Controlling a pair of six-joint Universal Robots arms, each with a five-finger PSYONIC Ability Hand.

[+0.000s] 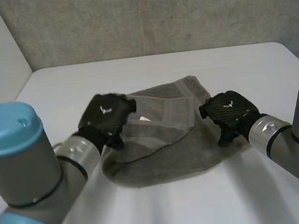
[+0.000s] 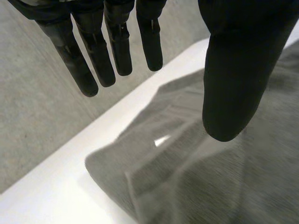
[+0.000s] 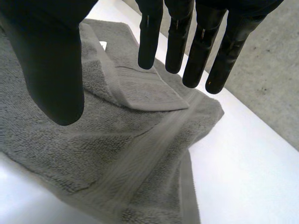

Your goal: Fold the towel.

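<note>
A: Where is the rumpled grey terry towel (image 1: pixel 164 153)?

B: In the middle of the white table (image 1: pixel 161 68). The left hand (image 1: pixel 107 114) hovers over its left edge and the right hand (image 1: pixel 229 109) is by its right edge. Both have straight fingers and hold nothing.

A: How should the fold go?

B: I'd pinch the near corners by the flat woven band (image 3: pixel 154 149). The thick, limp pile is likely to bunch.
</note>
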